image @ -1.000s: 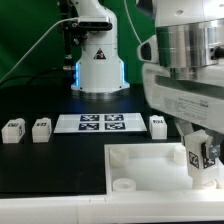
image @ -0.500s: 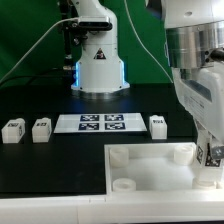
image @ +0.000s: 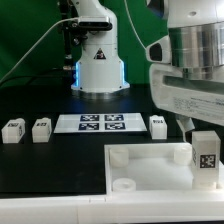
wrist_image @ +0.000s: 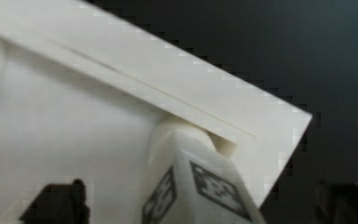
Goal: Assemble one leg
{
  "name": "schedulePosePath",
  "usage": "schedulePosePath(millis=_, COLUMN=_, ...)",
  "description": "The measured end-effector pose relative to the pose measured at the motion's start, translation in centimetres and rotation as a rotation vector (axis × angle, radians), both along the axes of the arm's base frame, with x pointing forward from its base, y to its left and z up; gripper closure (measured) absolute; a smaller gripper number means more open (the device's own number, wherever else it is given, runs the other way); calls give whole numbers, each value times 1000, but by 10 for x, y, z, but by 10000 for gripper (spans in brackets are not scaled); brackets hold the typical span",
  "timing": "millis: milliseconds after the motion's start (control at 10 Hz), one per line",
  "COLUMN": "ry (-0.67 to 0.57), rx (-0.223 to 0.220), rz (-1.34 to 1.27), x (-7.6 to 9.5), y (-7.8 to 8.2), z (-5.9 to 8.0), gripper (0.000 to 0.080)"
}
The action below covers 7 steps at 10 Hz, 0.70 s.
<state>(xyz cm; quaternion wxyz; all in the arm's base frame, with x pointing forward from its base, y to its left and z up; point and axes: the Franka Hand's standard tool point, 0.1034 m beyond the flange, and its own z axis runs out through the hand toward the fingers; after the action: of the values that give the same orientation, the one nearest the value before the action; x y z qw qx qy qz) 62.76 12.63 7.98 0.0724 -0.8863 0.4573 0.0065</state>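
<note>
I am holding my jaws open above the leg, which is standing in the near corner of the panel [image: 150, 172], at the exterior view's right. In the wrist view the leg [wrist_image: 202, 185] is standing in the corner socket [wrist_image: 188, 132], with my dark fingertips [wrist_image: 55, 203] showing on either side.

To place a leg well, I judge that I should be centring it squarely over its socket before going down. I should be keeping it upright, lowering slowly, and not letting go until it is seated. If I come down off-centre, the leg is likely to catch on the socket's rim and tilt in my grip, or push the panel along the bench [image: 40, 165].

The three spare legs [image: 41, 128] are lying well apart from me, beside the marker board [image: 100, 122].

Against half a second ago, the leg is sitting further in from the exterior view's right edge, so its whole tag is showing. Against a second ago, the tag is facing the camera squarely instead of leaning. The spare legs and the panel are lying as they were.
</note>
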Motion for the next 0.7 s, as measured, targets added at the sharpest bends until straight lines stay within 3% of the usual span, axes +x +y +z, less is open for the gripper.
schedulePosePath(millis=500, ry=-42, rx=-55, rz=559, x=5, y=-7, z=-2, gripper=150)
schedulePosePath(millis=700, ry=-43, rx=-53, rz=562, x=4, y=-7, z=-3, gripper=150)
